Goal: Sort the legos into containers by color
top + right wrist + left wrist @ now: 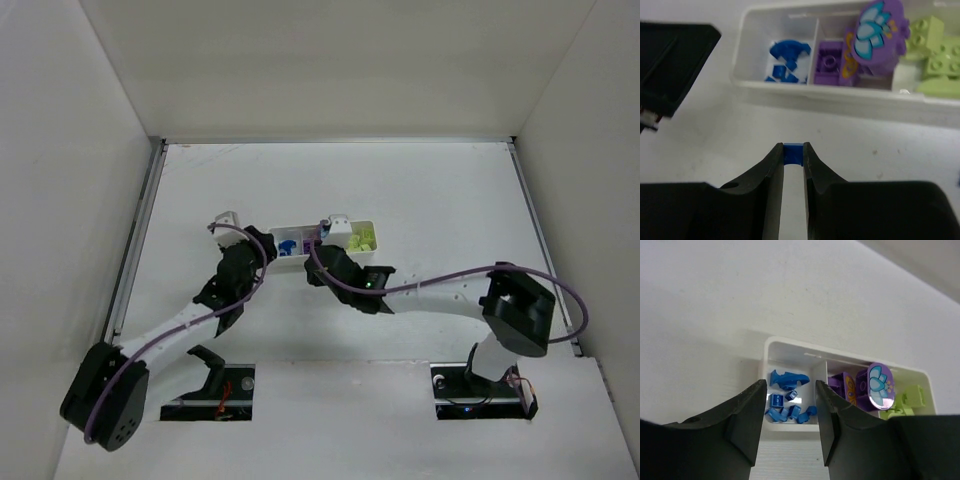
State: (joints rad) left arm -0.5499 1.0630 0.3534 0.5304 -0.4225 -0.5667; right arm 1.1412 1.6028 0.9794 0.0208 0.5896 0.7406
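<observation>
— Risk?
— Right fingers pinch a blue brick by its tip, lower centre of the wrist view, short of the tray. It could slip onto the table, or land among the purple bricks.
— Left fingers?
— Spread, empty, beside the tray's left end.

Bright, flat, diffuse light from above; white table and walls near washed out. Soft shadows beneath both arms. Wrist views: dark gripper fingers close to lens, blurred (no surface detail); tray rim shows mild glare.
</observation>
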